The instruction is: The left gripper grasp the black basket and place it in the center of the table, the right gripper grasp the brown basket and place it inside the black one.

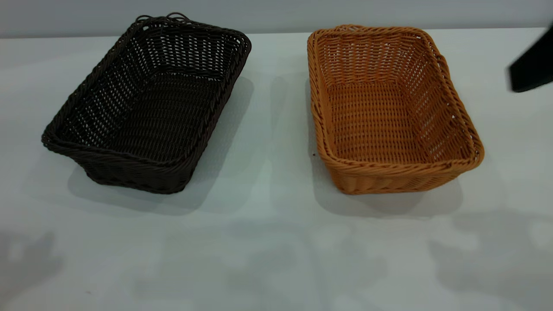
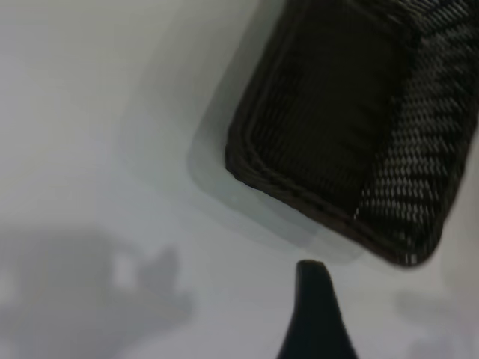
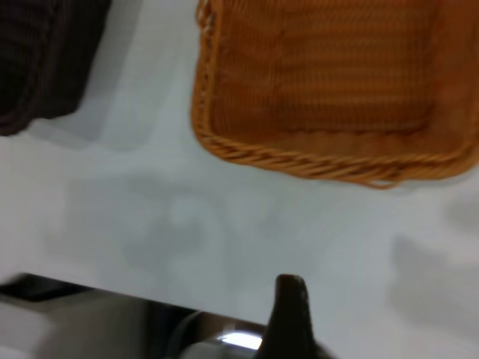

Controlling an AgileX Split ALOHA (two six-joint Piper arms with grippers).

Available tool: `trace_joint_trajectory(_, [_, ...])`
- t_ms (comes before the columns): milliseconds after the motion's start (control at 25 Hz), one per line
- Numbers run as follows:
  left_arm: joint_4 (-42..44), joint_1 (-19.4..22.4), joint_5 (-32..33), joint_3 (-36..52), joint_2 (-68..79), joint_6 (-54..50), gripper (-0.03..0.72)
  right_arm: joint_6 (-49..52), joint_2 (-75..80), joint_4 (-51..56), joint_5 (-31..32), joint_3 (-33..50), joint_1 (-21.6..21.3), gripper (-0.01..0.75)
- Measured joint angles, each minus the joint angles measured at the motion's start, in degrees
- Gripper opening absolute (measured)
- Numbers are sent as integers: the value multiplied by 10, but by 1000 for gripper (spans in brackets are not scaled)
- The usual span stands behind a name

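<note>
Woven wicker-style plastic makes up both containers, and both stand empty, mesh floors bare. The black basket [image 1: 147,103] sits on the left half of the worktop [image 1: 268,224], turned slightly askew, and the brown basket [image 1: 391,108] sits on the right half; the two are apart, with a strip of bare surface between them where the black one is meant to go.

Judging by this layout, the task is at its very first step: neither basket has been lifted or shifted to the middle. The left end effector [image 2: 314,314] shows in the left wrist view only as a single dark fingertip above the worktop, near a corner of the black basket's braided rim but not touching it; whether its fingers are spread or pressed together cannot be told. The right end effector [image 3: 290,318] likewise shows one fingertip in the right wrist view, hovering off the brown basket's near rim, state also not discernible. A dark part of the right arm [image 1: 532,65] enters the exterior view at the far right edge.

The next move probably calls for the left arm to close the gap to the black basket's rim, straddle the braided edge with one finger inside and one outside, and pinch firmly before dragging or lifting it to the centre.
</note>
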Motion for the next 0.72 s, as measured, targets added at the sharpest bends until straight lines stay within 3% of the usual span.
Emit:
trace_joint_trajectory(400, [-38, 0, -145, 0, 212, -206, 472, -41, 115, 286, -5, -15, 0, 544])
trace_joint_trajectory(720, [-77, 0, -166, -1, 309, -270, 472, -42, 230, 478, 26, -15, 1, 544])
